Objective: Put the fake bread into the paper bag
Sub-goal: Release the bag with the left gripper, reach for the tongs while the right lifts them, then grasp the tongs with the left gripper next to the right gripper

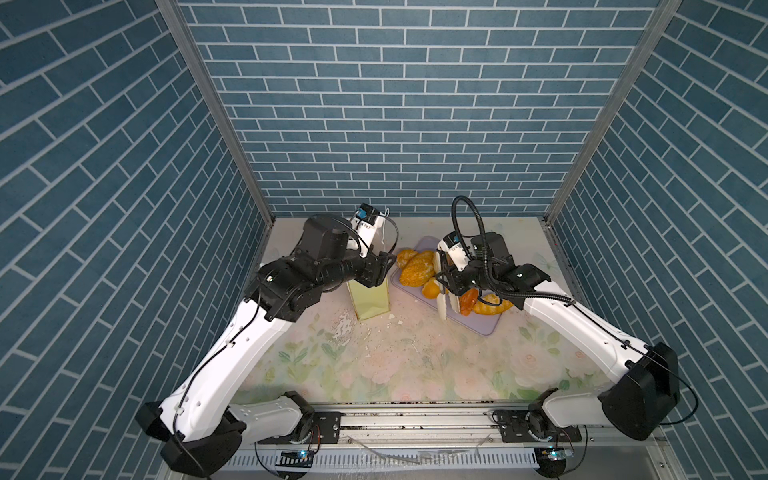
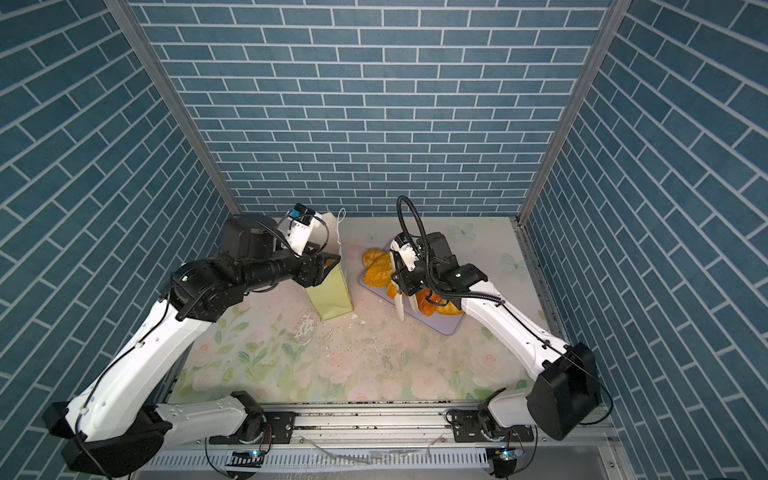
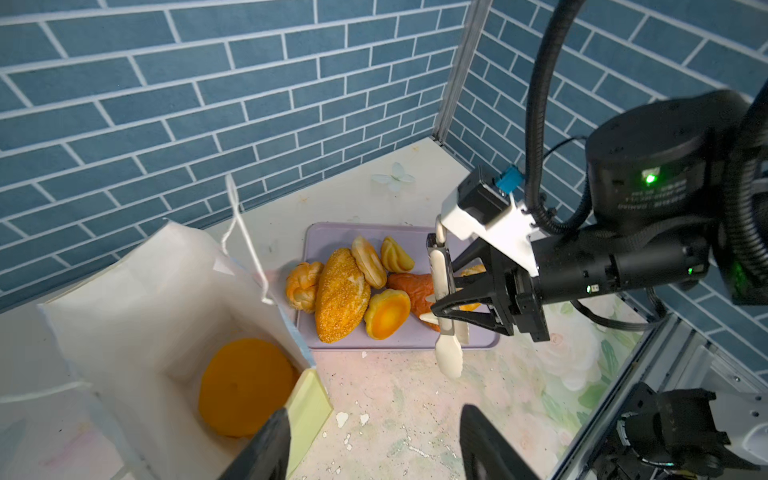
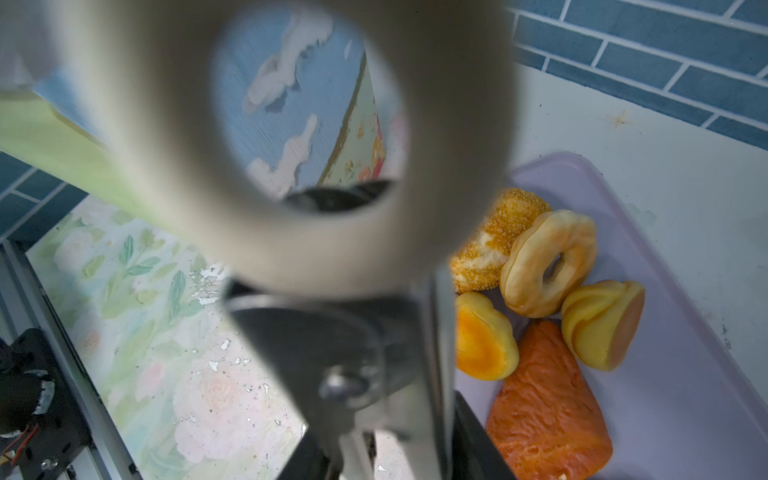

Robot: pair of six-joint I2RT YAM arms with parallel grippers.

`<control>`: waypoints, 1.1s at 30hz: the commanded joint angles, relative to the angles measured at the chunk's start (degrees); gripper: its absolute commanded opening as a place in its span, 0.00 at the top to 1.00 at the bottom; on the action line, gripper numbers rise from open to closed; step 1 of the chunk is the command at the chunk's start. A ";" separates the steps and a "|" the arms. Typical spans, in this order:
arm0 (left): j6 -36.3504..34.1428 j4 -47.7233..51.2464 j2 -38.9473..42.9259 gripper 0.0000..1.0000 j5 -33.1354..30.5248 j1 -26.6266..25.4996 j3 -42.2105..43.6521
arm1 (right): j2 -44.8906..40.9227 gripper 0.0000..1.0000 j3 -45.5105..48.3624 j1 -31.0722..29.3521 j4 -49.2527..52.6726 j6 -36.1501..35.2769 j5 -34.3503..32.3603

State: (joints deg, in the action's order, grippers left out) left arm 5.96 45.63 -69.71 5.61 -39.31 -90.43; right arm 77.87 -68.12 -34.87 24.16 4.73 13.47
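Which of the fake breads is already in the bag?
The flat round orange piece, lying at the bottom of the paper bag in the left wrist view. Every other visible one, like the seeded loaf, is outside it, at the lavender tray.

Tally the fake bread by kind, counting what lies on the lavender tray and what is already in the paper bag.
Seeded oval loaf: 1
Bagel: 1
Tart shell: 2
Croissant: 2
Knotted roll: 1
Pancake stack, inside the paper bag: 1
Total: 8 pieces
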 commanded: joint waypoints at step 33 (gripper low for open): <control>3.62 -39.39 -11.95 0.20 12.25 -5.68 23.64 | -4.05 0.59 -8.08 1.83 -4.24 10.36 10.16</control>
State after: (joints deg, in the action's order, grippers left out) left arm 9.04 8.62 -80.44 13.54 -44.88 -66.02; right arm 75.18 -73.67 -33.30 22.13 13.23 21.47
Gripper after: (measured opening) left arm 0.806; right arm 0.410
